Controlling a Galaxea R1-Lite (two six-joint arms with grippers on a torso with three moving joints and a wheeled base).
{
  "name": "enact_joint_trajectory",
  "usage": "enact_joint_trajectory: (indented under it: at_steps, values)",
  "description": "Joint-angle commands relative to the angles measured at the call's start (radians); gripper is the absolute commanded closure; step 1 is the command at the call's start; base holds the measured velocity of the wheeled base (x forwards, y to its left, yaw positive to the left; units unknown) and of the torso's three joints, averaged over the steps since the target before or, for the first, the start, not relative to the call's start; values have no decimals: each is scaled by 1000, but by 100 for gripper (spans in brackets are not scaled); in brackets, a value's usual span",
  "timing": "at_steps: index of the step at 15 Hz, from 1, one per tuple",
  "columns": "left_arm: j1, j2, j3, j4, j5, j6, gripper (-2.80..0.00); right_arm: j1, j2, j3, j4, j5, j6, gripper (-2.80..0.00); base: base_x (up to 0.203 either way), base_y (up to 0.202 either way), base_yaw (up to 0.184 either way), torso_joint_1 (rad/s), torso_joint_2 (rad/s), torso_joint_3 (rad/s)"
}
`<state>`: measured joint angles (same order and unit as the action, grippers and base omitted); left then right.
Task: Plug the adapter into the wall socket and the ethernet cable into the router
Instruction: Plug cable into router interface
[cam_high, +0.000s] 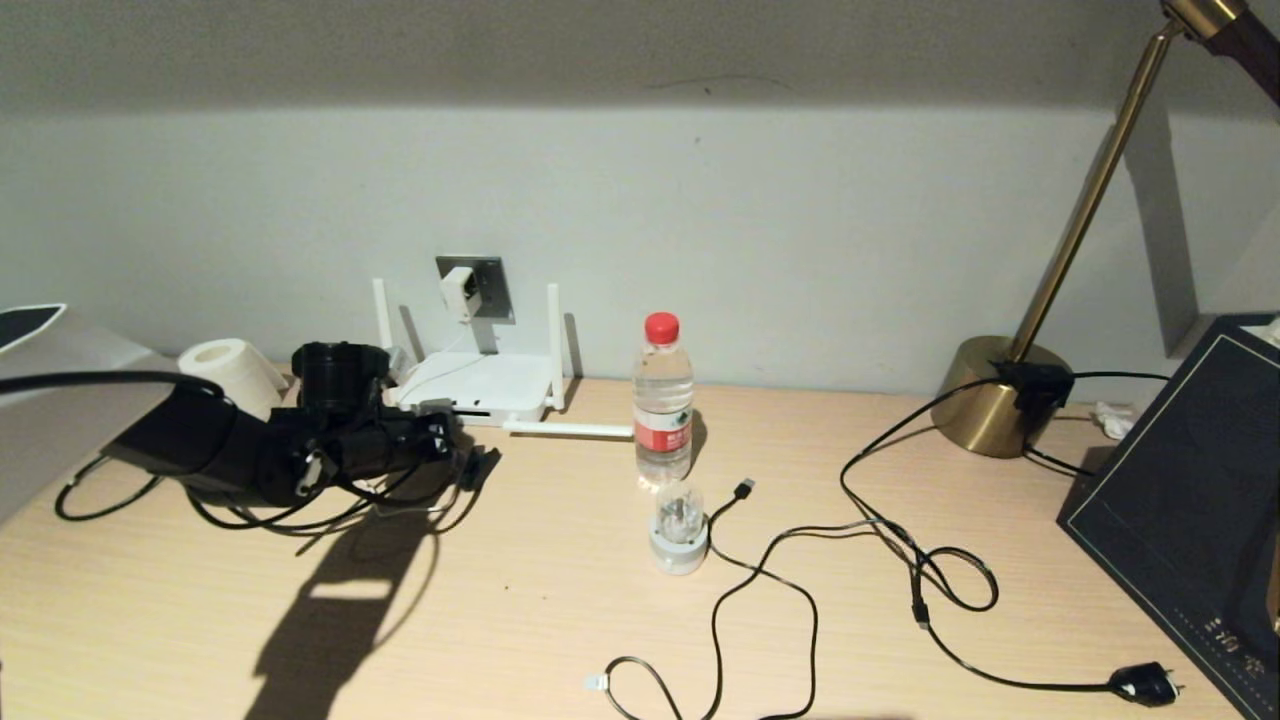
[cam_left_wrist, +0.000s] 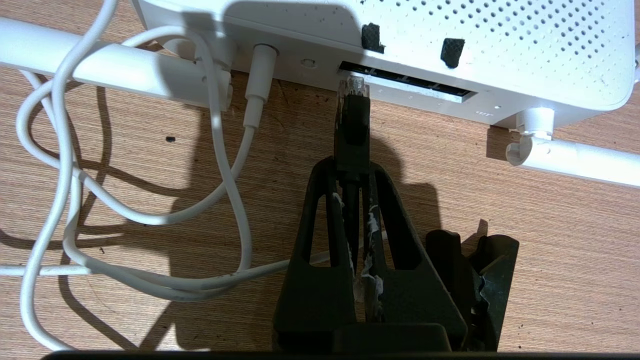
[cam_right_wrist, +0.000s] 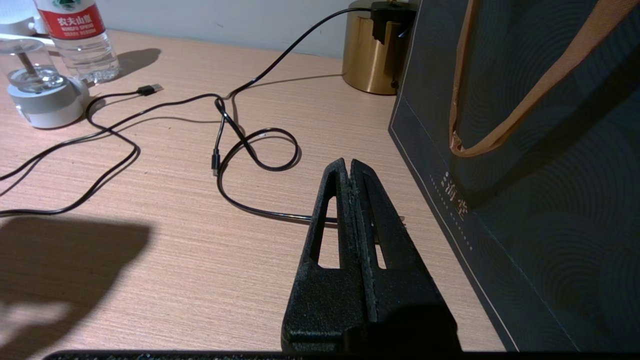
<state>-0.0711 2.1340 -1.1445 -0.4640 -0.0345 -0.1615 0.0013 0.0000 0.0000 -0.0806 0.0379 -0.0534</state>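
A: Why is the left pincer (cam_left_wrist: 353, 165) lying so low over the desk (cam_high: 520, 600)?

B: It is clenched on the ethernet cable (cam_left_wrist: 352, 125), just behind the connector, so the clear tip juts out in front. Held flat like that, the tip faces the dark row of ports on the near edge of the router (cam_high: 480, 385), at the far left of the desk.

A: Is it in?

B: Not quite, I'd say. In the left wrist view the tip sits right at the end of the port row, touching or just short of it. I judge it needs a straight push, and a small sideways error would jam it against the casing.

A: And the adapter (cam_high: 458, 292)?

B: It hangs on the wall socket (cam_high: 478, 288), behind the router, and looks plugged in. Its white cord (cam_left_wrist: 150, 215) loops down over the desk to a round jack on the router's near edge.

A: The right pincer (cam_right_wrist: 350, 167)?

B: Pressed together on nothing, parked at the near right beside the dark paper bag (cam_right_wrist: 525, 175), out of the way. The bottle (cam_high: 662, 400) and the lamp (cam_high: 1000, 395) stand well clear of the work.
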Motion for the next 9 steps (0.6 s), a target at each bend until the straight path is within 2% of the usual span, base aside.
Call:
enact_joint_trajectory:
  at_steps: [1,9]
  values:
    - [-1,1,-1,-2,1,-1,0,0,2,35,-1,0,-2,0,0,0,0,0,0,0]
    - [-1,-6,-5,-1,1,8,0,0,2,35,-1,0,-2,0,0,0,0,0,0,0]
